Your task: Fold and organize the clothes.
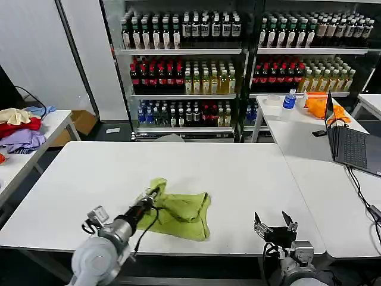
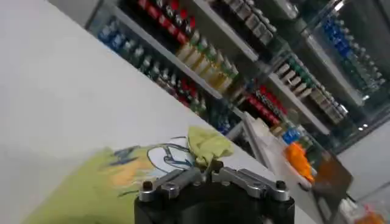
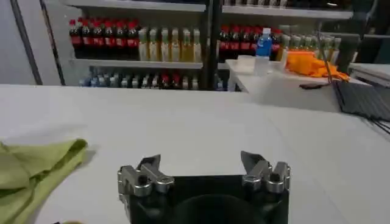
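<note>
Head view: the lime T-shirt (image 1: 178,214) lies crumpled on the white bench (image 1: 238,173); the left hand (image 1: 152,196) pinches its far-left edge. Left wrist view: its fingers (image 2: 183,178) close on cloth. Right wrist view: the right hand (image 3: 204,170) hovers open beside it. Judged: folding well along; next, lay the held part over and let go.

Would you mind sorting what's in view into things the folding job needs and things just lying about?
Job:
lime T-shirt, crumpled on the white table
left gripper, shut on its edge
right gripper, open, waiting

Lying about:
garment heap
orange cloth
laptop
water bottle
</note>
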Robot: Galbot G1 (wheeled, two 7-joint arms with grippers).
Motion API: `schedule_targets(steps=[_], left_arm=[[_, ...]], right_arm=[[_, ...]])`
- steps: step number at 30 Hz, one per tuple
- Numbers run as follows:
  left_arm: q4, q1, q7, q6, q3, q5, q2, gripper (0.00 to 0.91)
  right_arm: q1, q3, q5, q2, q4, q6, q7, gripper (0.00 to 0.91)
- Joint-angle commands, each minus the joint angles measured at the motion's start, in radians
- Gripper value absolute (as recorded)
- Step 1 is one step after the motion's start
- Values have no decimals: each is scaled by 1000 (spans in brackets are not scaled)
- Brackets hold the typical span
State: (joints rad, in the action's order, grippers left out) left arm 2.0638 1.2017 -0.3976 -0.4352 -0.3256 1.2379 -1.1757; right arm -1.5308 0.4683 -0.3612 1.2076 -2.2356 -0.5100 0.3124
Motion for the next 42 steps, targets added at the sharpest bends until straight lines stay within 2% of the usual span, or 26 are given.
schedule_targets(steps=[1,7,8,9,10,11,24,30,36,42], left_arm=[[-60,-16,0,12,139,-37,-79,20],[-113,-48,-22,61,177,-98,-120,30],[-126,-53,-21,65,180,-110,-124,50],[-132,-57,-20,66,183,-115,-126,111],[-137,-58,-16,65,186,-120,-128,615],[-140,-59,-13,63,188,-127,-130,907],[26,-18,66,65,181,-162,-114,907],[62,7,59,65,76,-157,-44,907],[-45,35,49,57,-51,-276,48,907],[-149,40,76,33,-89,-280,97,907]], right_arm=[[1,1,0,-1,3,2,-1,907],[1,0,-1,-6,6,4,-3,907],[1,-1,-1,-7,5,4,-3,907],[2,-1,-2,-8,5,3,-3,907],[2,0,-2,-10,5,3,-3,907],[3,0,-3,-11,6,4,-3,907],[28,-19,-6,-17,15,0,0,907],[36,-24,-7,-15,12,-1,0,907],[37,-29,-4,-6,13,-1,0,907],[30,-25,-1,-2,8,-2,1,907]])
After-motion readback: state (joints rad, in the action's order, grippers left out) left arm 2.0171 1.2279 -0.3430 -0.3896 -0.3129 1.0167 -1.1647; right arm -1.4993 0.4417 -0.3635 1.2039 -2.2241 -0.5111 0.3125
